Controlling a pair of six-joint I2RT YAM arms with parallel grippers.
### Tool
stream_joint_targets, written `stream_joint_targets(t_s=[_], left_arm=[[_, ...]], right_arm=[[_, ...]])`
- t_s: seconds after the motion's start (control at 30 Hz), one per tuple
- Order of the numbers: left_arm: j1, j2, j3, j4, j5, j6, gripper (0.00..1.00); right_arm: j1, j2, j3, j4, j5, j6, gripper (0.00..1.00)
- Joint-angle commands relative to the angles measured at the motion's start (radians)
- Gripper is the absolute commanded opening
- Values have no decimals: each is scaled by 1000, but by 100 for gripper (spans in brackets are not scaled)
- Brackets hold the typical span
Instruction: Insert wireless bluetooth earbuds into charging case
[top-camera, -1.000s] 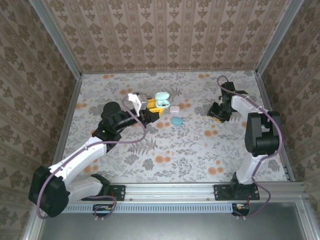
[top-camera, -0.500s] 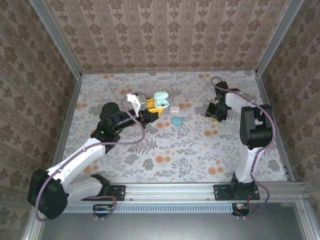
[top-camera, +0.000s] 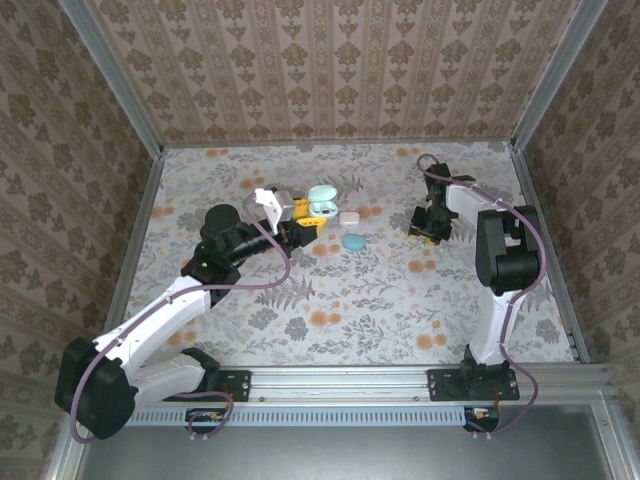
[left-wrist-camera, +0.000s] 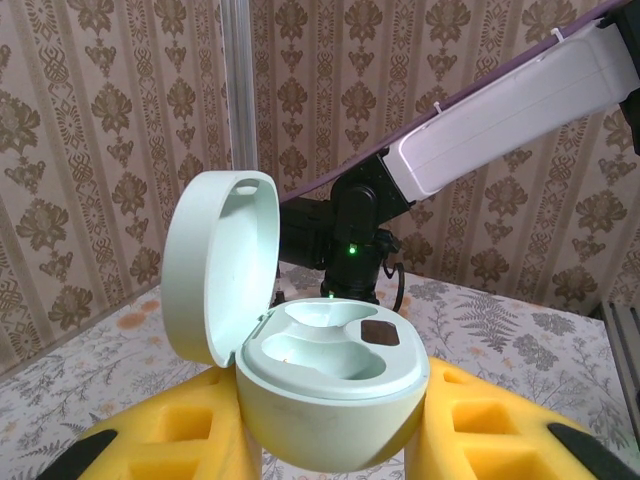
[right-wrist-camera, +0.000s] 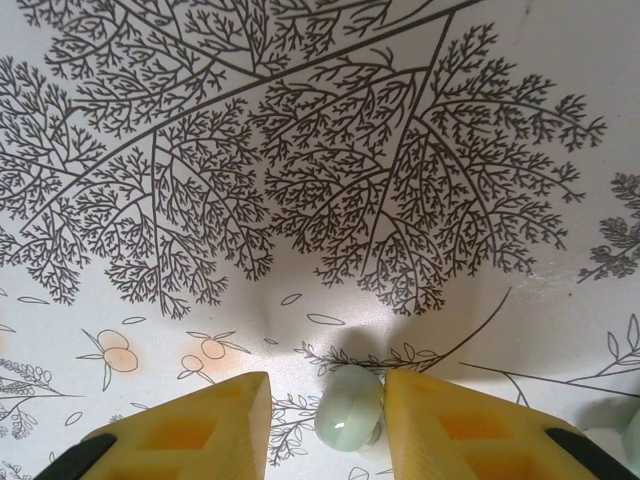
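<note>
case (left-wrist-camera: 330, 400) pale mint, lid up, two wells | earbud (right-wrist-camera: 349, 418) glossy oval

No text, label, brand or number can be read in any view.

- Pale green oval plastic charging case (left-wrist-camera: 330, 420), lid up: plain surfaces. Small dark square patch (left-wrist-camera: 378, 333) inside the base (no characters to be made out on it).
- Floral-print tabletop (top-camera: 350, 300) and patterned wallpaper (top-camera: 330, 70): ornament only, no lettering.
</note>
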Motion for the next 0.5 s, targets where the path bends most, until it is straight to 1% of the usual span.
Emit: stream_joint_targets(t_s=[0.0, 0.27, 0.33, 0.47], left_arm=[[2, -26, 12, 3, -7, 18, 26], [2, -23, 14, 1, -6, 17, 26], [2, -22, 14, 1, -5, 17, 26], [2, -22, 15, 0, -6, 17, 26]], right_arm=[[11, 21, 32, -48, 33, -17, 36], [22, 33, 46, -67, 84, -40, 33], [25, 39, 50, -74, 100, -46, 31], [27, 50, 49, -75, 102, -55, 29]])
